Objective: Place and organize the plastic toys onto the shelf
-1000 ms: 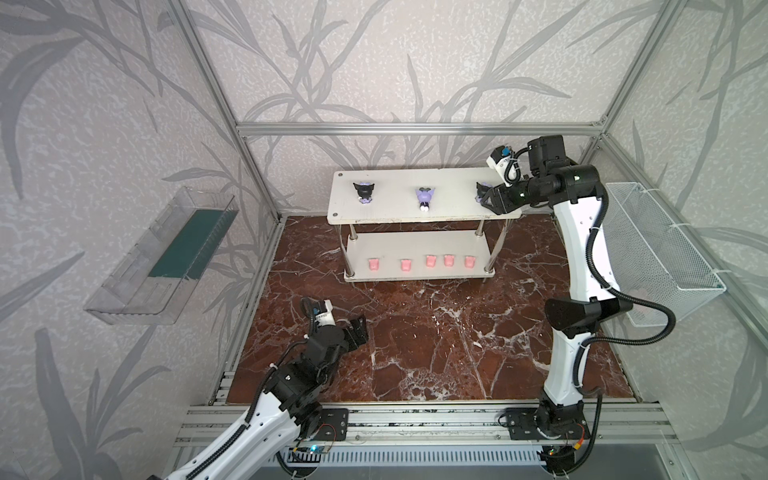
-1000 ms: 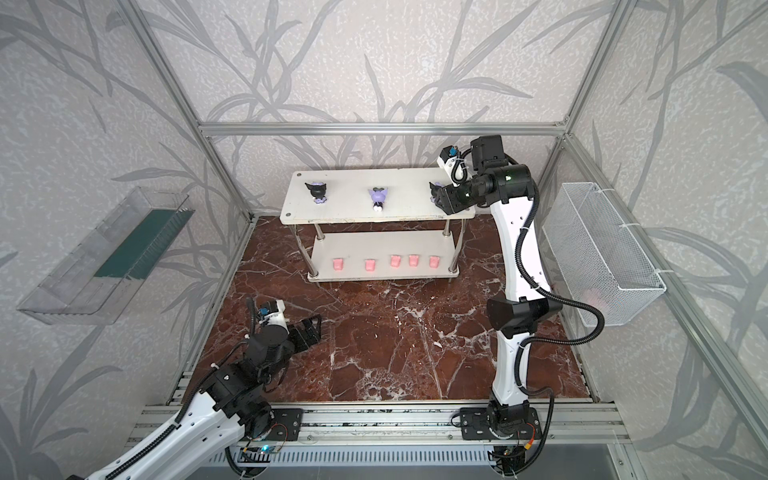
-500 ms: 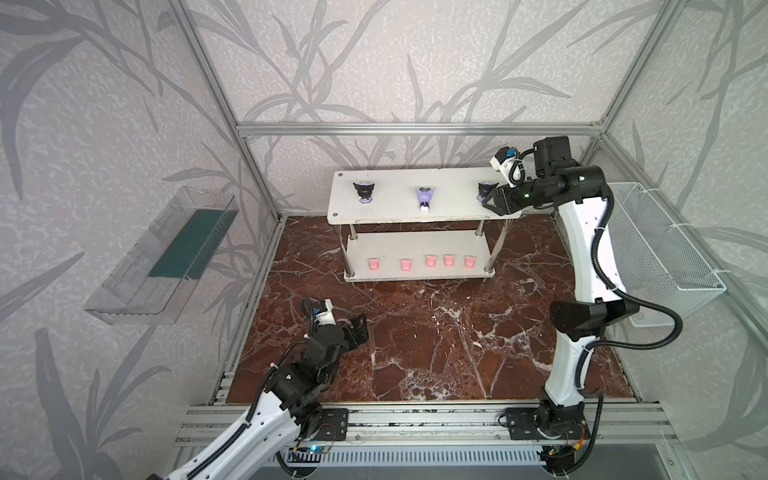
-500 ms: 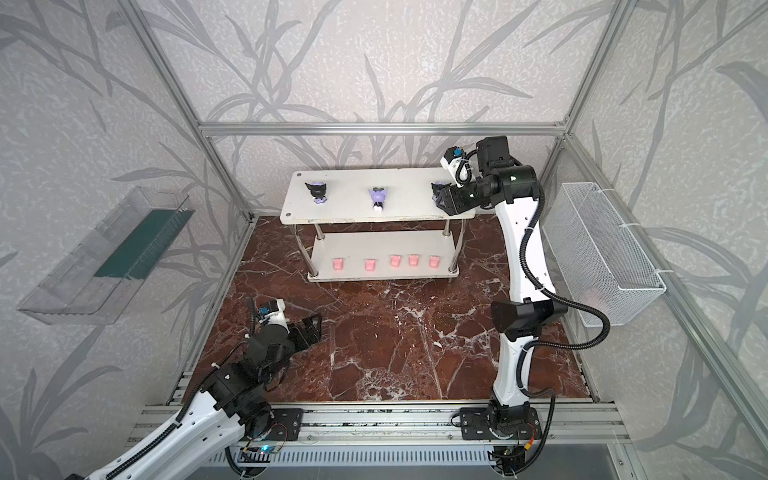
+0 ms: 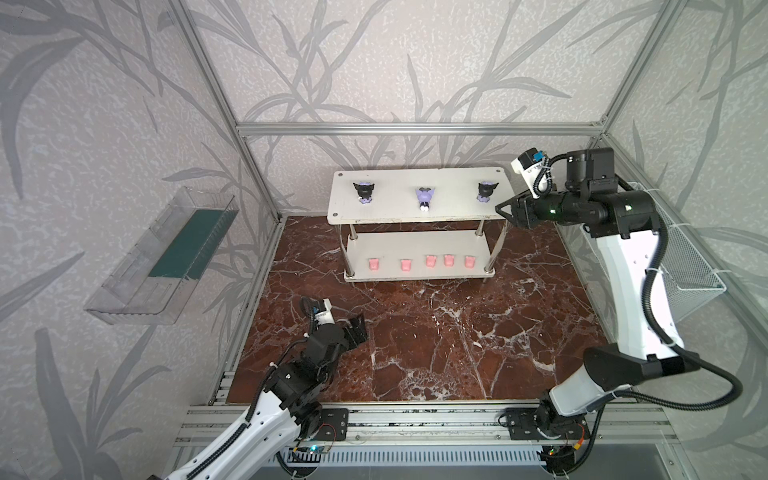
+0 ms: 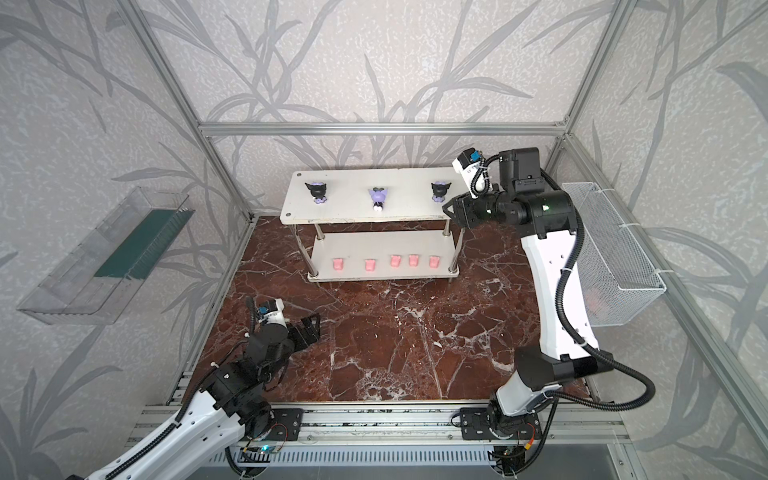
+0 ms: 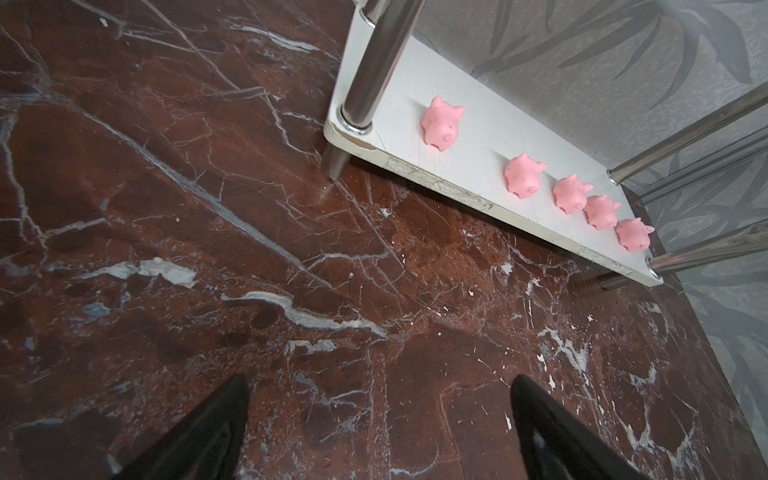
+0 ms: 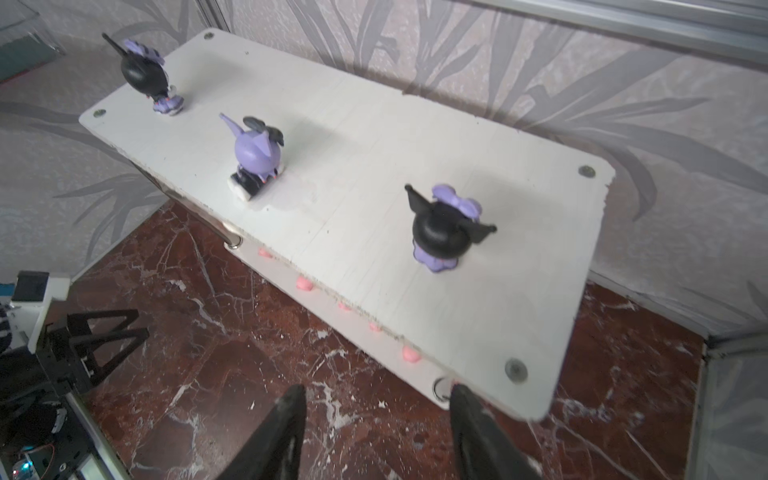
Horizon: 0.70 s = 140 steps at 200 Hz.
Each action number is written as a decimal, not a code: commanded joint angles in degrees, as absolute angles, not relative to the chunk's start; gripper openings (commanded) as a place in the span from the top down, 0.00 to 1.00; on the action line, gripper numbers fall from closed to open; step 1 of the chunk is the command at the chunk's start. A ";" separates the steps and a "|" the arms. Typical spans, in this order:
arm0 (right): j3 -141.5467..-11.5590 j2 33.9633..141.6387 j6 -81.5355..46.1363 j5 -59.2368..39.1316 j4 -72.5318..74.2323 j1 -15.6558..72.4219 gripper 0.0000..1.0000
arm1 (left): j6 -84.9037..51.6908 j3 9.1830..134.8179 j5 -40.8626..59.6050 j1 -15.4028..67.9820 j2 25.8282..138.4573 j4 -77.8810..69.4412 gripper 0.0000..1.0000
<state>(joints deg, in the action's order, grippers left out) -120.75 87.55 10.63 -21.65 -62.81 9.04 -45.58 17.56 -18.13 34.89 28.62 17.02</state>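
The white two-tier shelf [image 5: 449,187] [image 6: 399,187] stands at the back of the marble floor. Three figurines stand spaced along its top board: a black one [image 5: 364,192], a lilac one [image 5: 424,197] and another black one [image 5: 484,191] [image 8: 444,230]. Several pink piglets [image 5: 430,260] [image 7: 441,129] sit in a row on the lower board. My right gripper [image 5: 505,210] [image 8: 376,390] hovers off the shelf's front right corner, open and empty. My left gripper [image 5: 357,328] [image 7: 380,380] rests low over the floor at the front left, open wide and empty.
A clear plastic bin [image 5: 166,257] hangs on the left wall and a white wire mesh basket [image 5: 681,266] on the right wall. Brown marble floor [image 5: 436,332] stretches between the shelf and the front aluminium rail [image 5: 415,415].
My right gripper has drawn back to the right, away from the right-hand black figurine, which stays standing on the top board. The left arm has not moved.
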 commanded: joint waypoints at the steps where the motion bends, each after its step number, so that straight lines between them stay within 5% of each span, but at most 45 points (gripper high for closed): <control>1: -107.91 76.94 6.07 -15.24 -49.91 8.88 0.43 | -43.26 21.70 -24.43 34.29 27.23 21.09 0.04; 45: -62.84 50.02 -1.48 -14.30 -15.66 8.94 0.43 | -36.70 25.66 -44.97 33.98 26.48 21.15 0.04; 71: -45.06 41.47 -2.75 -8.34 -3.72 8.96 0.43 | -20.18 22.38 -53.76 33.86 27.68 6.16 0.04; 104: -34.93 39.99 -5.64 -6.76 6.53 8.96 0.43 | -0.09 13.07 -54.45 31.60 31.87 -22.35 0.04; 140: -30.04 46.15 -5.69 -3.01 13.02 9.31 0.43 | -1.35 8.79 -46.14 23.49 37.05 -27.21 0.04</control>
